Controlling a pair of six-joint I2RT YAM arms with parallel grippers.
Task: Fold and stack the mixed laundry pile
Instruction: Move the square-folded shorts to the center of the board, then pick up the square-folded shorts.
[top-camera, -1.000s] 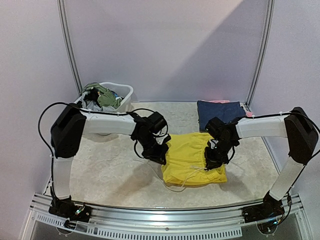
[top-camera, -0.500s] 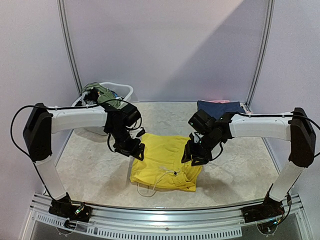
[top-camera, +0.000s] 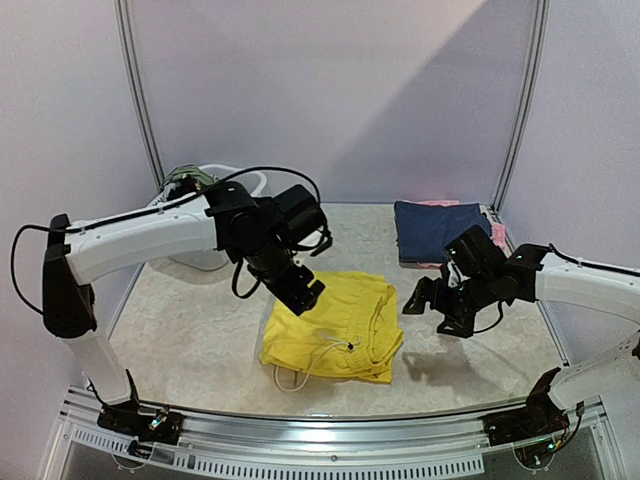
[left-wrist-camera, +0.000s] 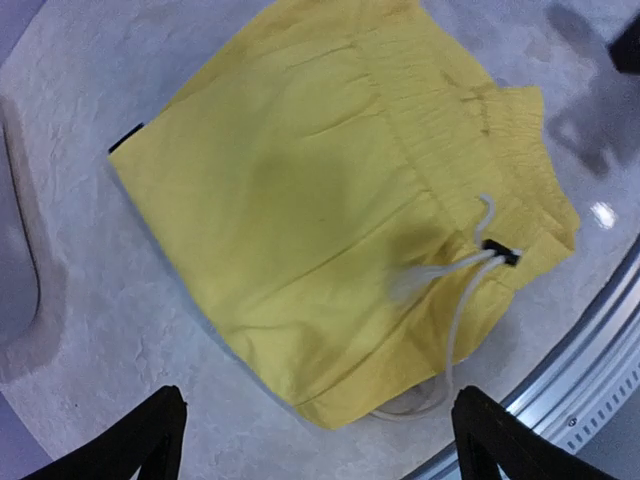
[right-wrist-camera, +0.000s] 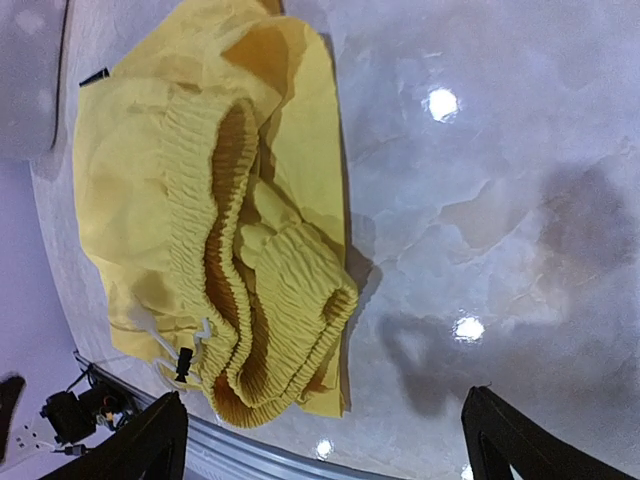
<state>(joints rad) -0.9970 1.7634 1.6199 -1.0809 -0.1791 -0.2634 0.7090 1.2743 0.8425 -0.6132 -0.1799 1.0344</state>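
yellow garment (top-camera: 340, 325) released, clothes (top-camera: 183, 180) in white tub (top-camera: 226, 169)

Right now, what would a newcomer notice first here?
The bright yellow shorts lie folded at the near centre of the table, white drawstring trailing toward the front edge. The left gripper and right gripper hover open on either side; a folded navy garment sits far right.

The yellow shorts (top-camera: 335, 325) are soft matt cloth with a ribbed waistband (right-wrist-camera: 190, 190) and a smooth white cord (left-wrist-camera: 455, 315). Under the shorts the table (top-camera: 200, 340) looks like glossy pale stone; the rail (top-camera: 330, 440) in front of them is ribbed metal.
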